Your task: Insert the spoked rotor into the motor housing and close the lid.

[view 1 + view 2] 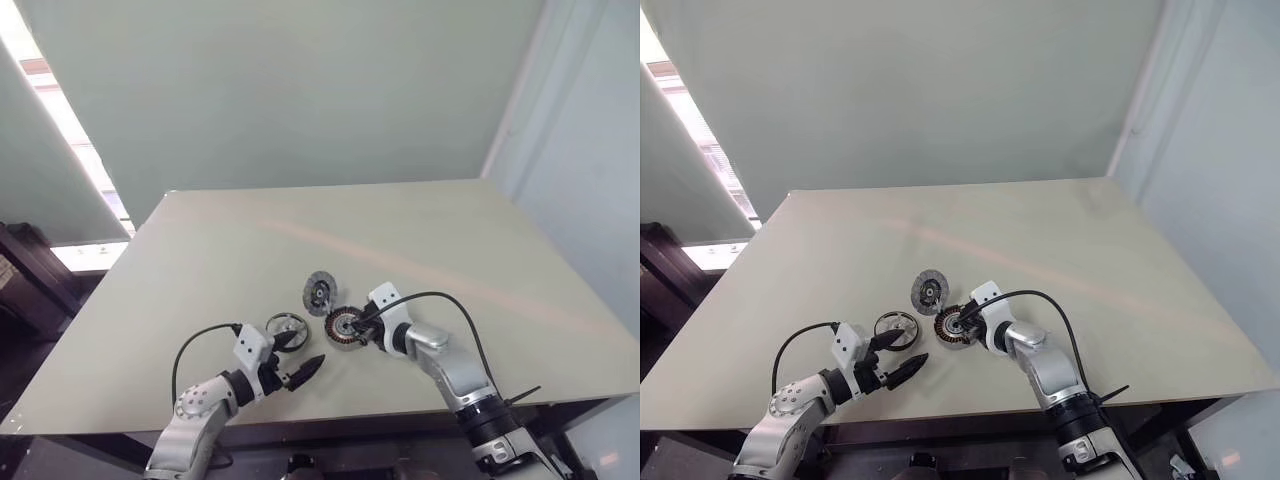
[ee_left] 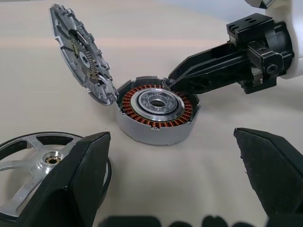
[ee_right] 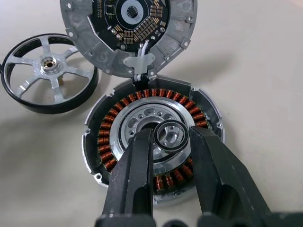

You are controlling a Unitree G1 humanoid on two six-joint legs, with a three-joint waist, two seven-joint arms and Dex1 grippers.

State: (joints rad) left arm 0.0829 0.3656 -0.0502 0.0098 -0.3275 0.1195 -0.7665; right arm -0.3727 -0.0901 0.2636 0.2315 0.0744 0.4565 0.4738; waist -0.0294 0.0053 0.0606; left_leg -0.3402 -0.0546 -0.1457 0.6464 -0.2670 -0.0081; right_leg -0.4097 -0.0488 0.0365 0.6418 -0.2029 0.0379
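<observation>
Pale green walls are standing behind a big tan table (image 1: 420, 250). On it, the motor housing (image 3: 151, 142) is sitting with its lid (image 3: 128, 33) tipped up at the far edge. The right gripper (image 3: 169, 137) is hanging over its middle, pinching a small thin ring (image 3: 169, 135). The spoked rotor (image 2: 42, 165) is lying beside the housing, just by the left gripper (image 1: 297, 353), whose fingers are spread wide, holding nothing.
</observation>
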